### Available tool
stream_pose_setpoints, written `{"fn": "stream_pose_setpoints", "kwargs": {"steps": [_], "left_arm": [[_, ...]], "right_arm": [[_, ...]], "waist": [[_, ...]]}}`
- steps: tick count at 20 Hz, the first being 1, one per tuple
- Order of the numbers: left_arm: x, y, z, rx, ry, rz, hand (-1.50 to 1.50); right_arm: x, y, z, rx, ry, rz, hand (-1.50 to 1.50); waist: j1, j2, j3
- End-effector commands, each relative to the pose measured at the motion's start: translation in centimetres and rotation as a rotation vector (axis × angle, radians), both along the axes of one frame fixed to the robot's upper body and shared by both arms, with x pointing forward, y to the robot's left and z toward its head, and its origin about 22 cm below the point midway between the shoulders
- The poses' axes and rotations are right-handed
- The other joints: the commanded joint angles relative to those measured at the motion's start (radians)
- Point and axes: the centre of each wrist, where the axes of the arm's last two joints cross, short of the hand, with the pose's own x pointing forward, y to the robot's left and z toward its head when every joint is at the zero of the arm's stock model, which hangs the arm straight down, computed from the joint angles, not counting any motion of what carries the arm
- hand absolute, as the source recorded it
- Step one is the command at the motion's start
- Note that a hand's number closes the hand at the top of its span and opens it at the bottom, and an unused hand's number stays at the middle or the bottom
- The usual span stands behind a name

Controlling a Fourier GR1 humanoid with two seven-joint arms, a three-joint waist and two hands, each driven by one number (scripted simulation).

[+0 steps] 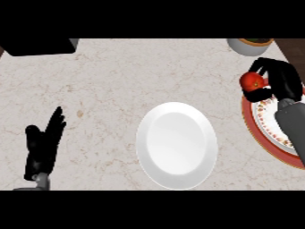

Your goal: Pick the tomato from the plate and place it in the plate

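Observation:
A red tomato is held in my right hand, whose fingers and thumb curl round it at the far edge of a red-rimmed patterned plate on the right. My right forearm covers much of that plate. A plain white plate lies in the middle of the counter with nothing on it. My left hand rests open at the lower left, fingers pointing up, well away from both plates.
A dark box-like object sits at the counter's far left corner. A round pot or bowl stands at the far right edge, just beyond my right hand. The counter is light marble.

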Motion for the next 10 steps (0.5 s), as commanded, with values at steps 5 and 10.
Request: {"fn": "stream_pose_setpoints", "kwargs": {"steps": [5,10], "left_arm": [[0.6,0.6,1.4,0.001,-0.005,-0.001,0.0],[0.5,-1.7,0.6,0.018,-0.027,-0.031,0.0]], "right_arm": [[-1.8,1.1,4.0,0.012,-0.166,-0.348,1.5],[-5.7,-1.4,6.2,0.008,-0.125,-0.477,1.5]], "waist": [[0.012,0.007,0.002],[0.051,0.024,0.005]]}}
